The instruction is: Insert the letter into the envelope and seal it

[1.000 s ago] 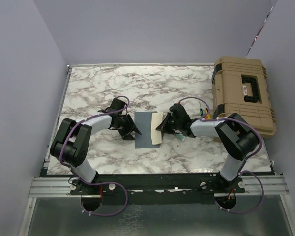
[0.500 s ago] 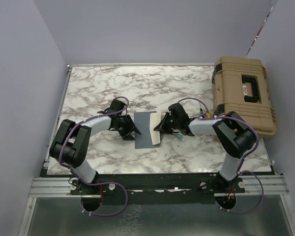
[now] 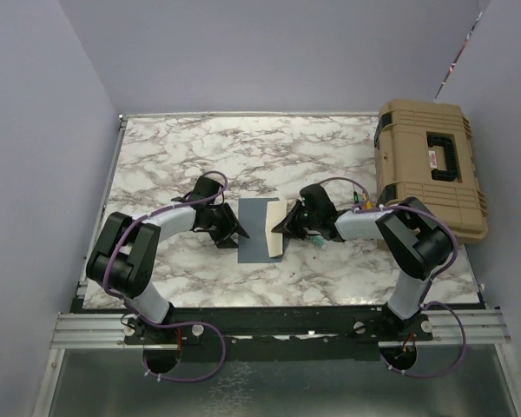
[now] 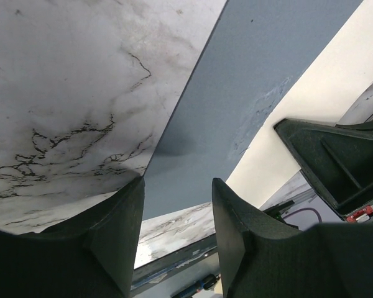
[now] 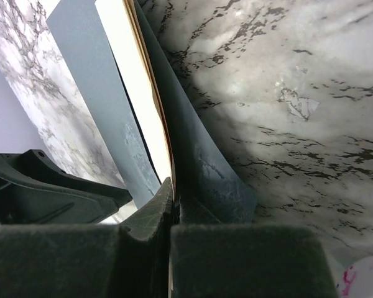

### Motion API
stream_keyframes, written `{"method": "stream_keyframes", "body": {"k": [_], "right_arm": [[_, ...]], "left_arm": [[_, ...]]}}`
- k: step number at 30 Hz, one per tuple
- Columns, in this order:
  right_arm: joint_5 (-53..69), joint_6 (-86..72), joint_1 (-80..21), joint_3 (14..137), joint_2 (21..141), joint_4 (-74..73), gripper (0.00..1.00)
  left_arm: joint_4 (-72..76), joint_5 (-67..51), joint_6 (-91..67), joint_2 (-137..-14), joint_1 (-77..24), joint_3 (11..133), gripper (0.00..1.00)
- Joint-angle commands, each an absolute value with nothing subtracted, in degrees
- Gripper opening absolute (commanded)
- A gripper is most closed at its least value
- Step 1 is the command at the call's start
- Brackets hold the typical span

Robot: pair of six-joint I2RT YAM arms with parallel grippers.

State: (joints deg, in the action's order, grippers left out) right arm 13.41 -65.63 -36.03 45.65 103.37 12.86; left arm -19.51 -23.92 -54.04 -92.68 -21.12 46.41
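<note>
A marble-patterned worktop [image 3: 174, 156] is seen from above, with two robot arms reaching inward from its near edge. A slate blue-grey envelope [image 3: 253, 230] is laid flat near the middle of the worktop, between the two arms. A tan letter [image 3: 277, 233] is shown as a pale strip along the envelope's right side, partly tucked into it. A tan hard case [image 3: 430, 165] with a black handle is set at the right edge of the worktop, well apart from the paper.

The left claw [image 3: 237, 233] is held low at the envelope's left edge. In the left wrist view its jaws are seen spread apart, with nothing gripped between them. The envelope's grey surface and left edge are seen just beyond the gap, and the pale letter is seen past the far side of the grey sheet. Whether the jaws are touching the envelope cannot be told.

The right claw [image 3: 282, 229] is placed at the letter's right edge. In the right wrist view its jaws are pressed together on the letter's thin, brown-edged border, so the letter is gripped there and is seen nearly edge-on. The letter is sandwiched between two grey layers of the envelope: a flat layer on the far side, and a raised layer resting against one jaw. Whether that raised layer is also pinched cannot be told.
</note>
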Motion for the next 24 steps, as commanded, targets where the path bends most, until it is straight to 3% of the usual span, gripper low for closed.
{"method": "stream_keyframes", "body": {"k": [1,24], "right_arm": [[16.06,-69.3,-35.65,44.3,104.18,10.09,0.0],[23.11,-76.06,-33.58,40.85,105.06,14.17,0.0]], "left_arm": [[-18.89,-20.4,-54.16,-92.18,-21.67,44.83,0.49],[-17.56,-15.98,-52.73,-93.11,-21.87,45.55,0.45]]}}
